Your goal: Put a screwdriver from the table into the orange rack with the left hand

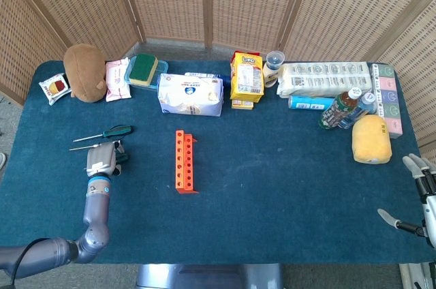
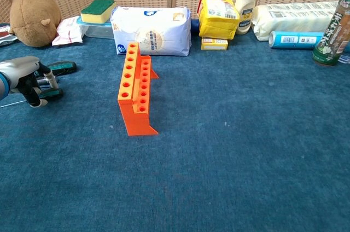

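Observation:
The orange rack (image 1: 184,161) (image 2: 135,90) stands upright mid-table, its holes empty. Two green-handled screwdrivers lie to its left. The far screwdriver (image 1: 107,132) (image 2: 62,68) lies free. The near screwdriver (image 1: 87,146) (image 2: 50,93) still rests on the cloth, with its shaft pointing left. My left hand (image 1: 102,160) (image 2: 24,77) sits over its handle, thumb and fingers curled down around it. My right hand (image 1: 420,197) hovers off the table's right front corner with fingers spread and nothing in it. The chest view does not show it.
Along the back stand a brown plush toy (image 1: 84,71), a sponge on a box (image 1: 144,69), a white bag (image 1: 191,93), a yellow packet (image 1: 246,78), a paper-roll pack (image 1: 325,78) and bottles (image 1: 344,109). A yellow plush toy lies right.

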You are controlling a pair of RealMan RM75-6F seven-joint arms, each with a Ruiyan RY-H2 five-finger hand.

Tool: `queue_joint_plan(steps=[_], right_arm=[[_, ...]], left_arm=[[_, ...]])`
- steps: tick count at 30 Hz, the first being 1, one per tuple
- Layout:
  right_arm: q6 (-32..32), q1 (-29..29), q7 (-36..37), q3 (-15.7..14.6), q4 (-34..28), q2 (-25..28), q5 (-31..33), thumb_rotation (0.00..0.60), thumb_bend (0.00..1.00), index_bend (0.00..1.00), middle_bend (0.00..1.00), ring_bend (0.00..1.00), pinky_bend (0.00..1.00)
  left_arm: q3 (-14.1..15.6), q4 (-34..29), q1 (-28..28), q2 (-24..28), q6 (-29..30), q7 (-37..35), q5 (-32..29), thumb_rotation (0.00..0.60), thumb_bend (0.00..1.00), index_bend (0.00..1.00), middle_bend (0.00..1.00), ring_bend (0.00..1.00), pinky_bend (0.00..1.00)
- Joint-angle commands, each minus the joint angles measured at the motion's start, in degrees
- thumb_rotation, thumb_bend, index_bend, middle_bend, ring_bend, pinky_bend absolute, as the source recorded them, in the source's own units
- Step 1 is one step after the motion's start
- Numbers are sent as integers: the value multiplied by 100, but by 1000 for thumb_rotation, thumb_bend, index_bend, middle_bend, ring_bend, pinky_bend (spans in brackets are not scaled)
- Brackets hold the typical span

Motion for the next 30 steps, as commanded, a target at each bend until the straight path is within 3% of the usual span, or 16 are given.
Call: queue_joint_plan(steps=[1,8,30], right_arm=[[1,0,19,2,1,5,3,519,9,26,63,48,0],[19,-3,71,8,20,17,7,520,9,26,64,48,0],[36,-10,116,0,31,30,0,521,10,26,65,49,0]], left_arm=[[13,15,-15,-21,20,23,-11,600,369,399,1000,1000,1000],[32,32,-44,-77,138,91,-41,600,425,437,1000,1000,1000],[102,-145,-60,-43,321,267,-13,600,451,480,1000,1000,1000]])
